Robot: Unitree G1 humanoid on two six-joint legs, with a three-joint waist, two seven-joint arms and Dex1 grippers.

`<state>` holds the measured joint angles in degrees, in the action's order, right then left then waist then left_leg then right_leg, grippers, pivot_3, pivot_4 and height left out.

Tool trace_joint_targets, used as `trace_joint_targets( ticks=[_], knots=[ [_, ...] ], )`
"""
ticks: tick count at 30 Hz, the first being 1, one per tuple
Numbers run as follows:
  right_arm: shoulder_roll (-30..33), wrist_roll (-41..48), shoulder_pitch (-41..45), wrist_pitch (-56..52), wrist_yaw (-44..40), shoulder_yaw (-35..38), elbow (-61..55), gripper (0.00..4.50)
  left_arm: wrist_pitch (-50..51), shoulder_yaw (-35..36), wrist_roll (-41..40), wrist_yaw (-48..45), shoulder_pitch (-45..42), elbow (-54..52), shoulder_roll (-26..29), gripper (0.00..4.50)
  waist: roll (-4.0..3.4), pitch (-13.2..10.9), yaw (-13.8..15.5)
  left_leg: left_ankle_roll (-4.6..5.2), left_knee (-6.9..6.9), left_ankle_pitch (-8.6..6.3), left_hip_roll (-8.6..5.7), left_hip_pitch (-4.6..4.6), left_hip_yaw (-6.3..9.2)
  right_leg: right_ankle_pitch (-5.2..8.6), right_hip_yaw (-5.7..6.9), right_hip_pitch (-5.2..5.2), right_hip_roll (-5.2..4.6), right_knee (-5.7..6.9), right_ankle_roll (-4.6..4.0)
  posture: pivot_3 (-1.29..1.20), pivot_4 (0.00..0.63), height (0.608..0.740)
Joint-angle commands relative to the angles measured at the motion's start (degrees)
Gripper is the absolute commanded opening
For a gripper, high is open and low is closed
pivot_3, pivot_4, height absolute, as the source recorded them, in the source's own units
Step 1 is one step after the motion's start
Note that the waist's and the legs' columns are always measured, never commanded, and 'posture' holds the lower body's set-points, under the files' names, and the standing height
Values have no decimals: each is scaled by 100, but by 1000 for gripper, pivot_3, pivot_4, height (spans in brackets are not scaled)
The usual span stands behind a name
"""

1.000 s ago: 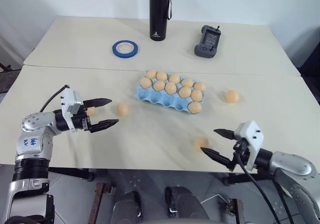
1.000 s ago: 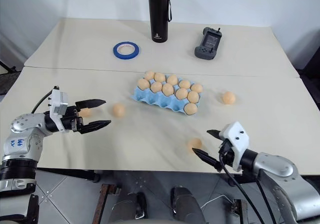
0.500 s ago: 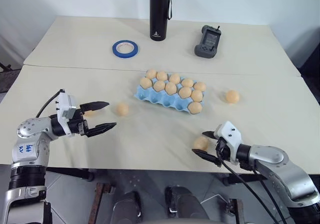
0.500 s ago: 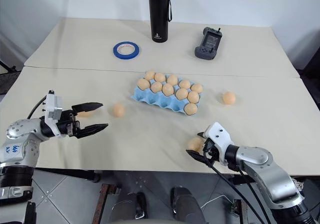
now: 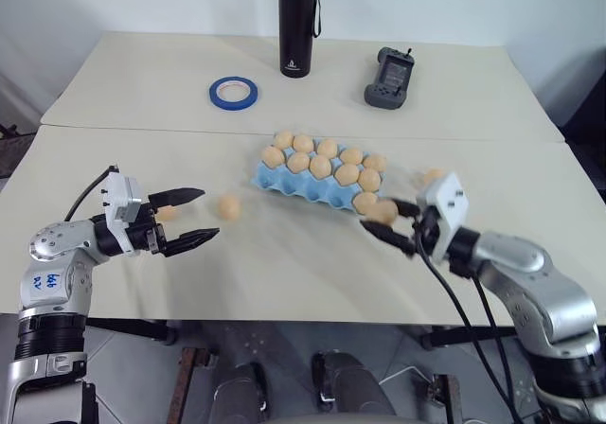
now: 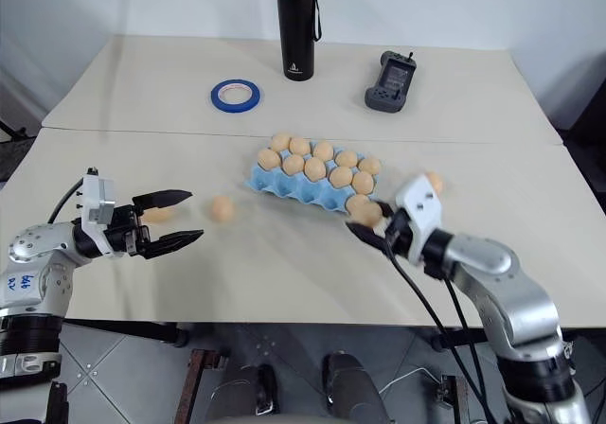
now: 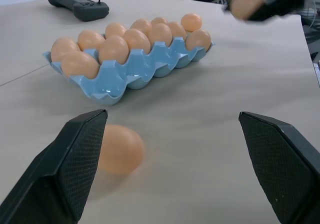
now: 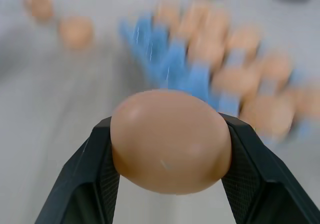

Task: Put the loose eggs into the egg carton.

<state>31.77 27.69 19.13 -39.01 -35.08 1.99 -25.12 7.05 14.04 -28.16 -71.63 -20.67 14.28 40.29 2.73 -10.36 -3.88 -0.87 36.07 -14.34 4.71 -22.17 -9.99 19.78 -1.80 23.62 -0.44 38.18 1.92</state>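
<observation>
The light blue egg carton [image 5: 285, 184] lies mid-table with several tan eggs in its cups. My right gripper [image 5: 380, 219] is shut on one loose egg [image 8: 170, 143] and holds it in the air just by the carton's near right end. Another loose egg [image 6: 435, 180] lies on the table behind that gripper. On the left, my left gripper [image 5: 208, 215] stands open and level above the table. One loose egg [image 5: 228, 206] lies just past its fingertips, and another [image 5: 169, 213] sits partly hidden behind its upper finger.
At the back of the table stand a black bottle [image 5: 295, 22], a blue tape ring [image 5: 233, 90] and a grey handheld controller [image 5: 389, 77]. A seam [image 5: 142, 130] runs across the table between them and the carton.
My right gripper has shut on the egg that lay near the table's front edge and lifted it up and forward to the carton's near right end. The left arm has kept still.
</observation>
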Motion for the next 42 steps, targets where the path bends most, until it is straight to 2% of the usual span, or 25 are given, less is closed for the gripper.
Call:
trace_joint_targets(
  ticks=[1,7,14,19,21,27,32,37,40,42],
  knots=[
    [-395,-289,499,68,366,-303,511,2314,-57,115,-115,0,-181,-34,45,4500,1,1,1,-1,-1,1,0,-1,0,0,1,0,0,-1,-1,0,150,740],
    [-894,-1017,1080,708,530,-808,1655,2314,-105,169,-110,33,-192,-74,32,4500,0,0,-16,0,0,-3,0,-20,-8,4,-1,14,0,-14,3,0,150,740],
    [-1065,-1326,1248,1083,438,-903,2140,2314,-132,301,-141,110,-69,-168,62,4500,0,0,-77,-1,1,-4,0,-24,-9,7,-2,16,0,-12,9,0,150,740],
    [-1096,-1361,1264,1062,304,-926,2108,4036,-161,334,-130,128,-11,-185,62,4500,-1,0,-106,-3,1,-2,0,-18,-9,8,-3,17,0,0,7,0,150,740],
    [-1092,-1323,1246,1024,239,-899,1996,4458,-162,336,-136,136,-8,-189,53,4500,-1,0,-100,-5,0,-1,1,-18,-8,9,-2,18,1,3,6,0,150,740],
    [-1029,-1230,1218,906,122,-778,1730,4458,-214,284,-108,146,-95,-103,7,4500,-1,0,-99,-5,2,-1,1,-18,-8,9,-2,17,0,4,6,0,150,740],
    [-770,-1013,1059,745,51,-358,1446,4458,-244,285,-119,140,-111,-73,8,4500,-1,0,-89,-5,1,-1,1,-19,-8,9,-2,17,-1,2,6,0,150,740],
    [-30,-583,492,545,-401,301,1056,4458,-220,316,-171,86,-95,-46,32,4500,-1,-1,-51,-4,-3,-2,0,-20,-5,9,1,14,-2,-12,6,0,150,740],
    [636,-628,-168,721,-685,810,1012,4458,-277,348,-147,109,-99,-9,36,4500,-1,-1,-42,-2,-4,-4,0,-20,-6,9,1,11,-1,-17,6,0,150,740],
    [826,-614,-412,814,-734,989,1014,4458,-293,361,-148,112,-93,4,39,4500,-1,-1,-37,0,-4,-6,0,-20,-5,9,1,9,-1,-20,7,0,150,740]
  ],
)
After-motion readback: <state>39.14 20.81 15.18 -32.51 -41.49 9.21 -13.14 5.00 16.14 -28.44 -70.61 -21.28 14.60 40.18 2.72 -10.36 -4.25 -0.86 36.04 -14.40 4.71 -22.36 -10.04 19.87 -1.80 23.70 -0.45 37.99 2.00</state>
